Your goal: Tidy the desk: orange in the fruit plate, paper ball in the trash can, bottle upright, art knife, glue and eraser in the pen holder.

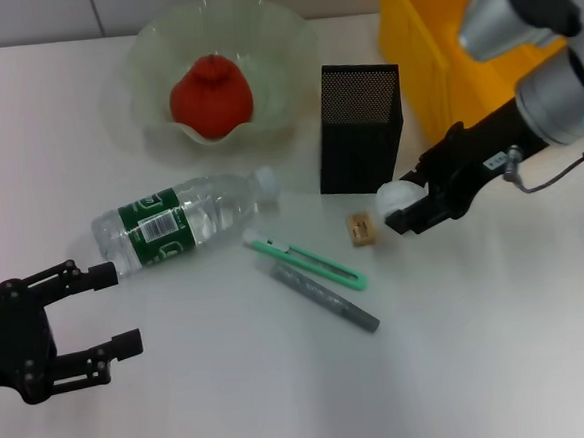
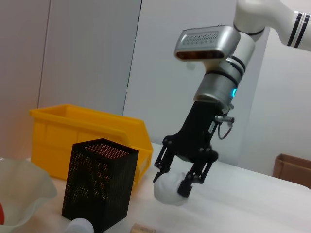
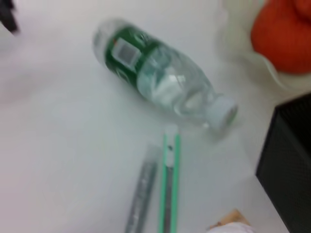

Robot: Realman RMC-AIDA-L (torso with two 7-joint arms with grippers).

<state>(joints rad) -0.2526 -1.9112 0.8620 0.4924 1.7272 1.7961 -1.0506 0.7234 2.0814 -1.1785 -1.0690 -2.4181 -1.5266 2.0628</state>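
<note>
My right gripper [image 1: 404,209] is shut on the white paper ball [image 1: 395,199], held just right of the black mesh pen holder [image 1: 359,128]; the left wrist view shows the ball [image 2: 168,189] pinched between its fingers [image 2: 187,184]. The orange [image 1: 210,95] sits in the glass fruit plate [image 1: 280,49]. The clear bottle [image 1: 177,222] with a green label lies on its side. The green art knife [image 1: 305,262], the grey glue stick [image 1: 326,297] and the tan eraser [image 1: 361,228] lie on the table. My left gripper [image 1: 108,312] stands open at the front left, just short of the bottle's base.
A yellow bin [image 1: 440,38] stands at the back right, behind my right arm. A cardboard box [image 2: 293,170] shows far off in the left wrist view. The tabletop [image 1: 235,403] is white.
</note>
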